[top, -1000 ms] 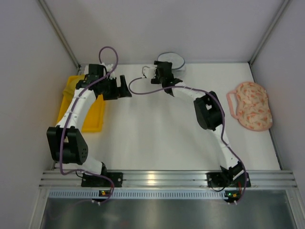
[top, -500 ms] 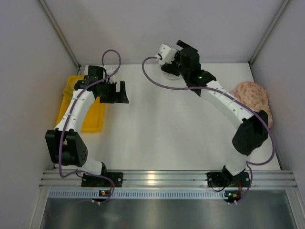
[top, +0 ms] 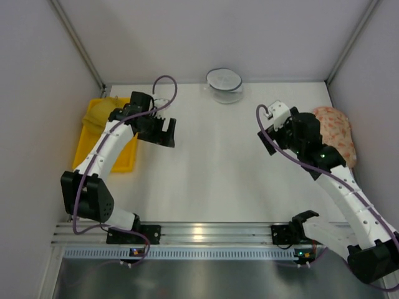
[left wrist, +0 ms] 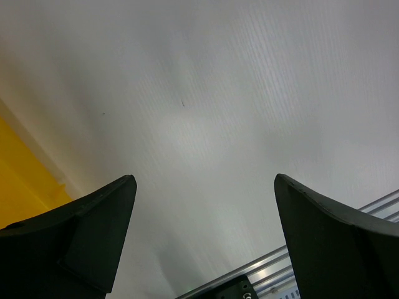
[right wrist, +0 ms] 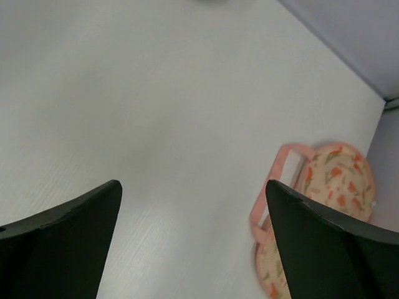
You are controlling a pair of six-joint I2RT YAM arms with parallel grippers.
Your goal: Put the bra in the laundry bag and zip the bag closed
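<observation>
The see-through white mesh laundry bag with a thin dark zipper rim (top: 224, 84) stands at the far middle edge of the white table (top: 212, 180), well apart from both arms. It is too small in the top view to tell whether it is zipped or whether anything lies inside, and the black bra cannot be made out in any view. The left gripper (top: 163, 132) hangs over bare table just right of the yellow plastic tray (top: 124, 159). In its wrist view its two dark fingers (left wrist: 93, 237) are spread wide with only tabletop between them, so it is released and holds nothing. A mustard-yellow piece of fabric (top: 103, 112) lies at the far end of the tray. The right gripper (top: 267, 140) is over the right part of the table, just left of the pink floral-patterned bag (top: 340, 134), which lies against the right wall and is partly covered by the arm. The right wrist view shows its fingers (right wrist: 68, 237) equally wide apart and empty, with the floral bag on the table beyond them.
</observation>
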